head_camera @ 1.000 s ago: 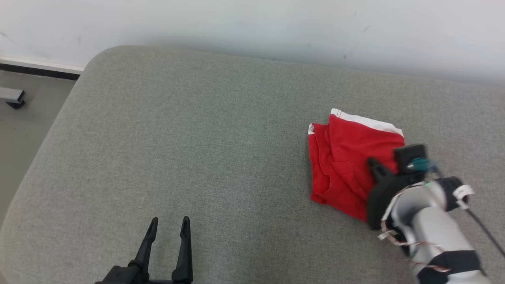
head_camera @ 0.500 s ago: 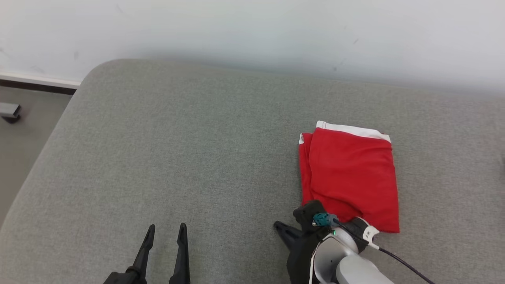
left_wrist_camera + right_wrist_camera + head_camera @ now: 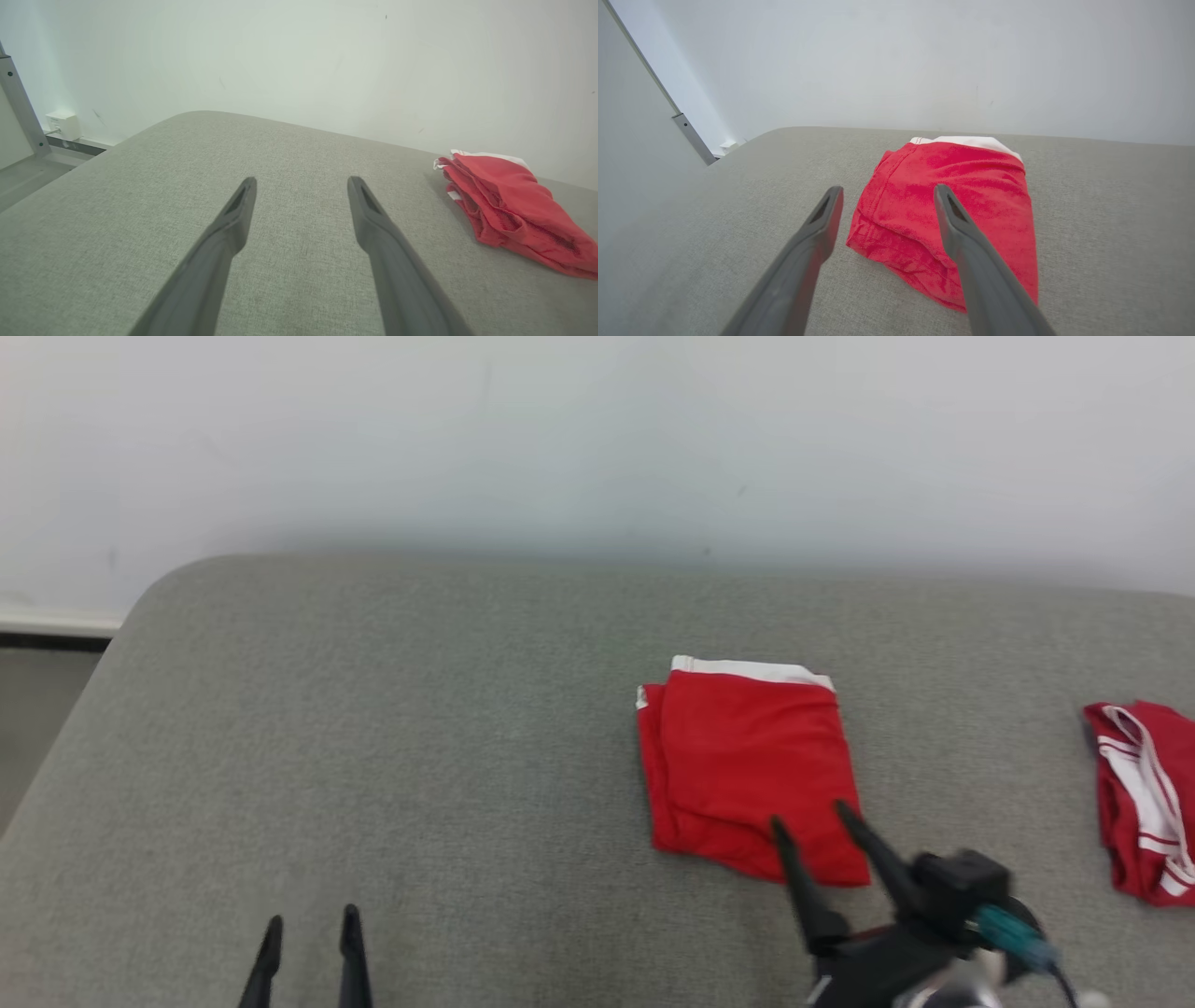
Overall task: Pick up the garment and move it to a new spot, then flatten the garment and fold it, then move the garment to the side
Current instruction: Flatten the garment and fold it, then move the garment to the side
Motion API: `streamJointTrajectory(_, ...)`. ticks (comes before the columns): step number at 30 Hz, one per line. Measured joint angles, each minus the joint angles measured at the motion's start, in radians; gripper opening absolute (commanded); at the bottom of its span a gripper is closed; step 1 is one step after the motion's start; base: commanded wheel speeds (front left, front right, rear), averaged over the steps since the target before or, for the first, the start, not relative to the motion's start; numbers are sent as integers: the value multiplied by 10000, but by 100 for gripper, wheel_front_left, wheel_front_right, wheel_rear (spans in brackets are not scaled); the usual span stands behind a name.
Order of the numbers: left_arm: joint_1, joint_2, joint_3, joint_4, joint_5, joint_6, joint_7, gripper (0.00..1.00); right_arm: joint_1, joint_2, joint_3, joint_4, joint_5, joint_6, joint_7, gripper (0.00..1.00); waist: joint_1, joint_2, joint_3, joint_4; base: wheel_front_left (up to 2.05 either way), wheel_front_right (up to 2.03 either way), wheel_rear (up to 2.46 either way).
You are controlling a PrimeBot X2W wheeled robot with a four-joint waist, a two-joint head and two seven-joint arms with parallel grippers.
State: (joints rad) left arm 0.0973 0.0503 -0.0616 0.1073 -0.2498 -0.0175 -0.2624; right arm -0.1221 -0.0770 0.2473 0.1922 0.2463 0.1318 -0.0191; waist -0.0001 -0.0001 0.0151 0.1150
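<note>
The garment (image 3: 747,761) is red with a white band along its far edge. It lies folded into a neat rectangle on the grey cushion (image 3: 420,728). It also shows at the right in the left wrist view as the garment (image 3: 509,205), and ahead in the right wrist view as the garment (image 3: 952,214). My right gripper (image 3: 809,819) hovers over its near edge, open, with nothing between the fingers; in its own view the right gripper (image 3: 885,193) is spread above the fabric. My left gripper (image 3: 310,922) stands open at the lower left, apart from the cloth, and reads as the left gripper (image 3: 301,184) over bare cushion.
A second red cloth with white stripes (image 3: 1144,803) lies crumpled at the cushion's right edge. A pale wall (image 3: 597,439) runs behind. The cushion's rounded left corner drops to the floor (image 3: 37,709), where a grey post (image 3: 18,107) and a wall socket (image 3: 63,125) stand.
The right gripper has lifted away from the garment and opened, drawing back to its near edge. The folded garment now lies smooth. The head camera has tilted and turned, bringing the second cloth into view.
</note>
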Motion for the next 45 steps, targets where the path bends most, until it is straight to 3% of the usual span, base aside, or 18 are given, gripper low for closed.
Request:
streamJointTrajectory(7, 100, 4, 725, 0, 399, -190, 0, 100, 1220, 150, -1645, -945, -698, 0, -608, 100, 1, 0, -355, -558, 0, 0, 0)
streamJointTrajectory(15, 183, 10, 1212, 639, 849, -531, 0, 100, 1666, 221, -3081, -604, -1141, 0, -1333, 100, 0, 0, -747, -892, 0, 0, 0)
streamJointTrajectory(26, 356, 4, 1227, 970, 1005, -759, 0, 100, 1583, 251, -3250, 458, -1060, 0, -1499, 100, 1, 0, -948, -1050, 0, 0, 0)
streamJointTrajectory(45, 419, 2, 1058, 986, 999, -746, 0, 100, 1438, 255, -3290, 727, -970, 0, -1649, 100, 2, 1, -782, -930, 0, 0, 0)
